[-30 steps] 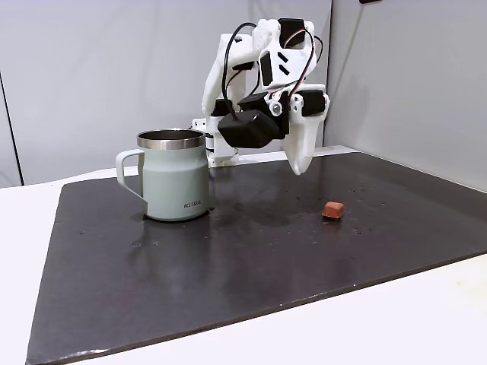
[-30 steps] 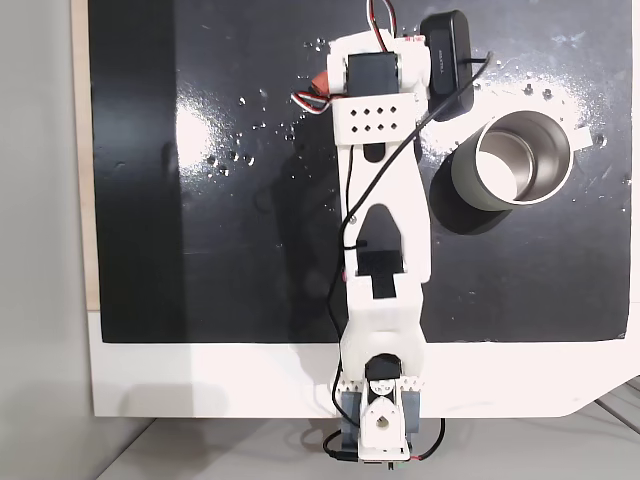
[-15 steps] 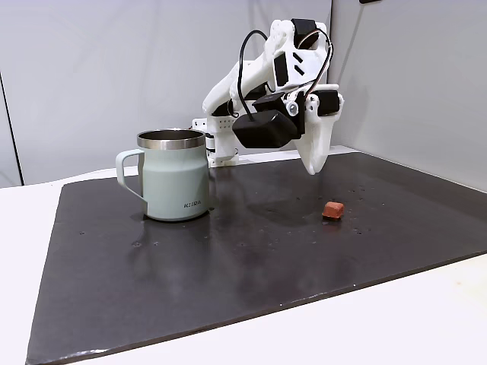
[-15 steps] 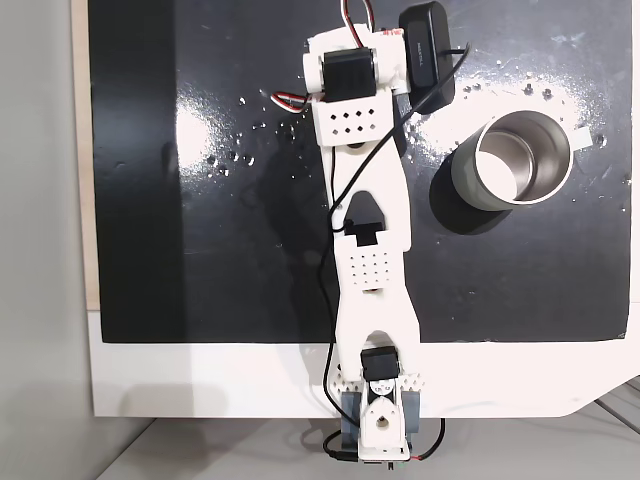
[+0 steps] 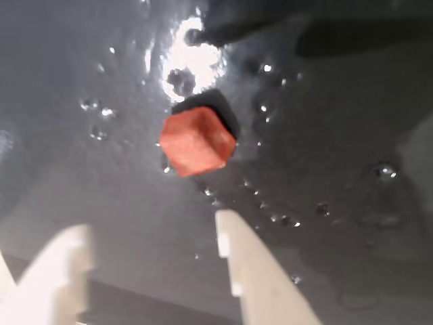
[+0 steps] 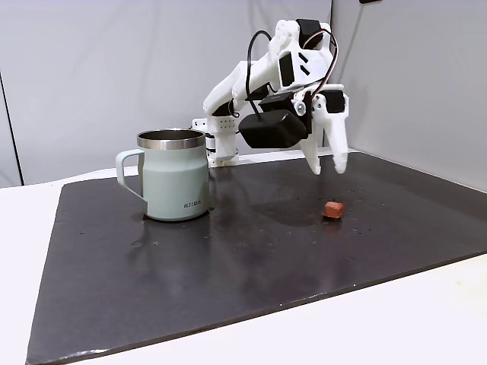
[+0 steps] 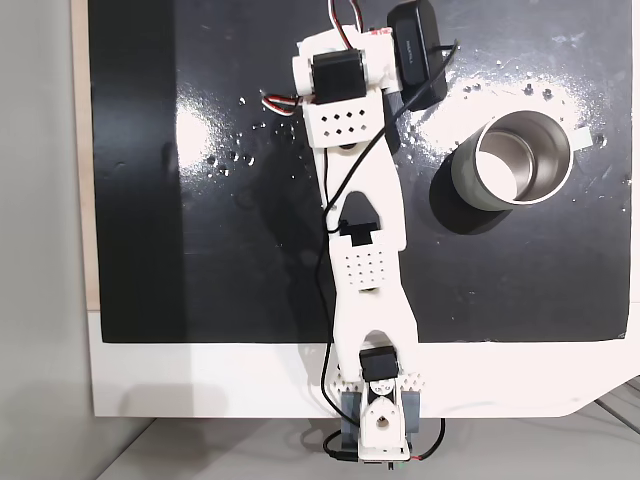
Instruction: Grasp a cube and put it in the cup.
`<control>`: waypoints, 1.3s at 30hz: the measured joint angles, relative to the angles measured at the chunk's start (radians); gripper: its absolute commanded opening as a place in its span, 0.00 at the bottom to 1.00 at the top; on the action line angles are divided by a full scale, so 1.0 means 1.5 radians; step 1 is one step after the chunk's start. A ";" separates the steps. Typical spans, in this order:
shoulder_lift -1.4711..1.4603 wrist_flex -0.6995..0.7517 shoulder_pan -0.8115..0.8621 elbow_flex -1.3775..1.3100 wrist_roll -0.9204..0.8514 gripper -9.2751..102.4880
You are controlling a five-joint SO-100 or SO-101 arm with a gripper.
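Cube (image 5: 197, 143) beyond parted jaws, untouched

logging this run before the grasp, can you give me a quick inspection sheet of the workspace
surface: dark glossy mat on a white table, speckled with small droplets
cube: reddish-brown cube lies on the mat, untouched
cup: mint-green cup stands upright, apart from the cube
clutter: nothing seen
gripper: gripper open, hovers above the cube; in the wrist view the cube lies beyond the fingertips
cables: black and red-white wires loop along the arm
surroundings: plain grey walls
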 measured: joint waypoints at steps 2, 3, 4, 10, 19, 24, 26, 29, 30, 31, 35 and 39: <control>-0.009 0.000 -0.002 0.000 0.000 0.33; -0.013 0.000 -0.002 0.000 -0.001 0.33; -0.017 0.000 -0.002 0.000 -0.002 0.33; -0.044 -0.001 -0.002 0.000 -0.002 0.33; -0.105 -0.031 -0.008 0.000 -0.016 0.32; -0.132 -0.052 -0.024 0.000 -0.031 0.31; -0.139 -0.060 -0.026 0.000 -0.034 0.31; -0.147 -0.065 -0.025 -0.006 -0.035 0.28; -0.149 -0.065 -0.025 -0.007 -0.035 0.26; -0.149 -0.065 -0.025 -0.007 -0.035 0.24; -0.152 -0.066 -0.025 -0.007 -0.035 0.14; -0.153 -0.066 -0.025 -0.011 -0.035 0.10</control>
